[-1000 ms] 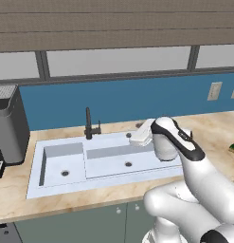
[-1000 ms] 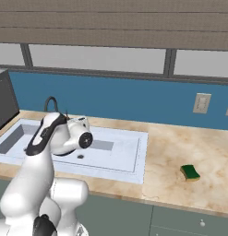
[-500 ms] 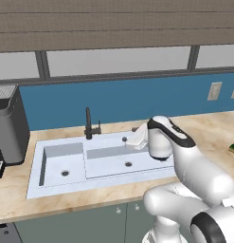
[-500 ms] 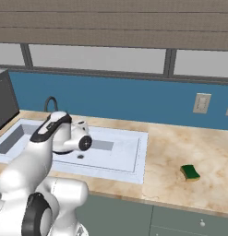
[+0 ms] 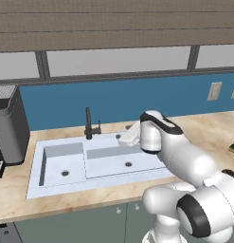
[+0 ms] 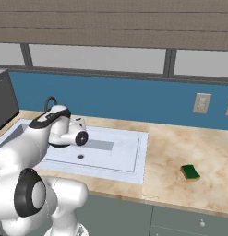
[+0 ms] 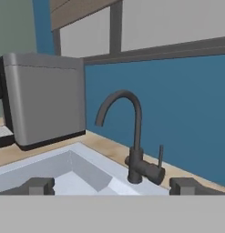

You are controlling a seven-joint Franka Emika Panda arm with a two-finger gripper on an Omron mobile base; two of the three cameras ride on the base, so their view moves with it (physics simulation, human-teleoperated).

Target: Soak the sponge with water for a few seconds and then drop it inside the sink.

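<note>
The arm has folded lower over the sink in the last second, its hand swung toward the black faucet at the centre of the hand view. That suggests the tap comes first; no water runs yet. The grey coffee machine stands at the left edge of the left base view, clear of the approach. The sponge lies untouched on the counter, lower right of the right base view, well apart from the sink. The gripper is spread wide, empty.
</note>
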